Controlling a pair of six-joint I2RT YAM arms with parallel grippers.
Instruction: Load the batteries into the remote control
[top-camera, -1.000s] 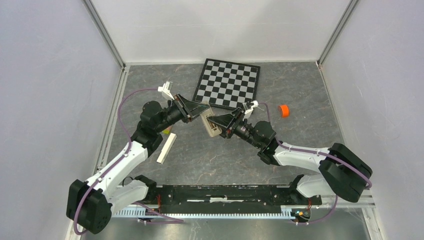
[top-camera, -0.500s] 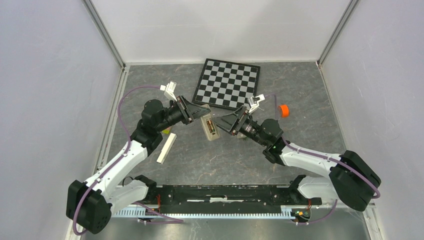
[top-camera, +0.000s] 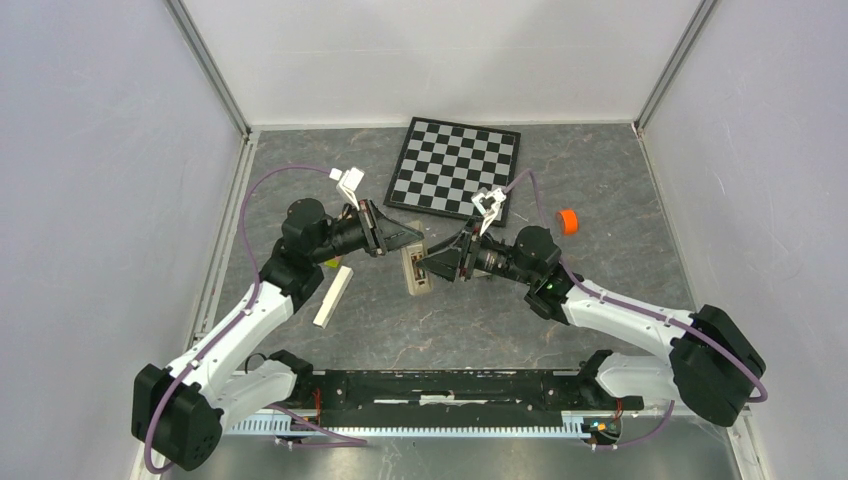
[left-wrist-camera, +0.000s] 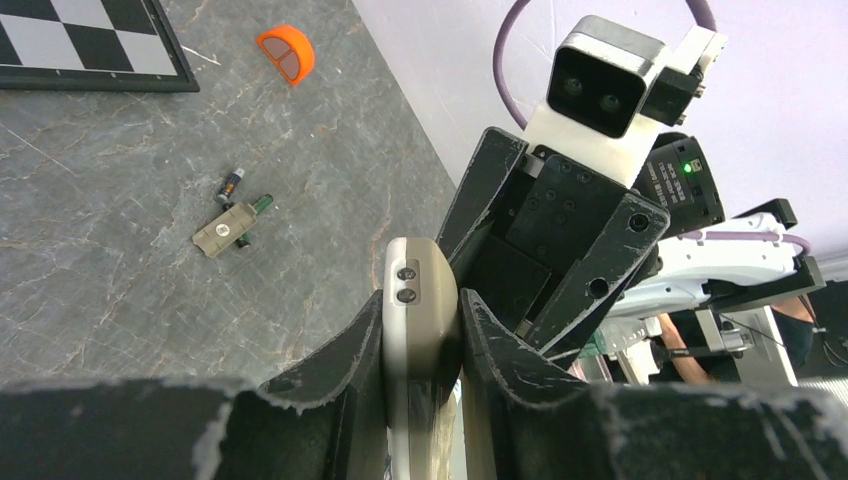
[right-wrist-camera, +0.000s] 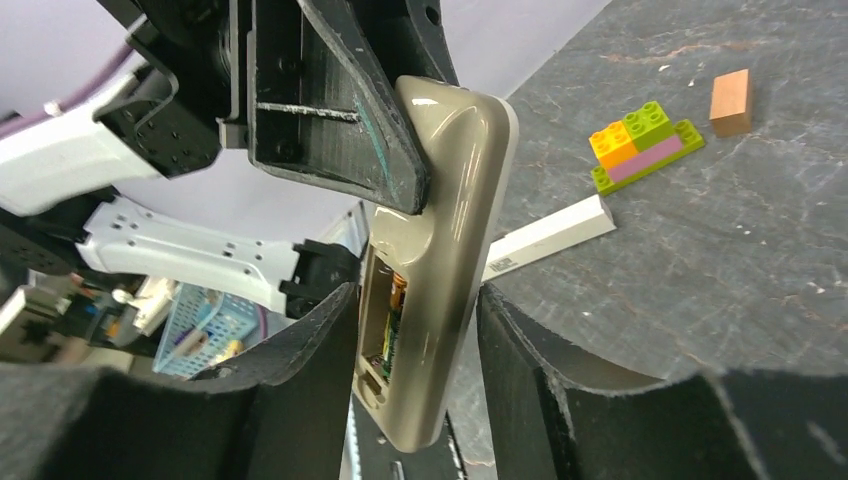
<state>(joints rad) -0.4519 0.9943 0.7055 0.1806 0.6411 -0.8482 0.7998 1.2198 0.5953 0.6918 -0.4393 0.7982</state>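
Fingers (left-wrist-camera: 345, 350) of the left gripper (top-camera: 398, 240) clamp one remote control (left-wrist-camera: 420, 290) edge-on, in the air. The right gripper (top-camera: 437, 266) has its fingers (right-wrist-camera: 540, 360) straddling the remote's other end; whether they press it cannot be told. One battery (right-wrist-camera: 392, 305) shows between them, and one loose battery lies beyond the left fingertips. Both arms reach inward, wrists facing.

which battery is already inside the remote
The battery lying in the remote control's open back recess; the other battery lies loose on the table near a small tan piece.
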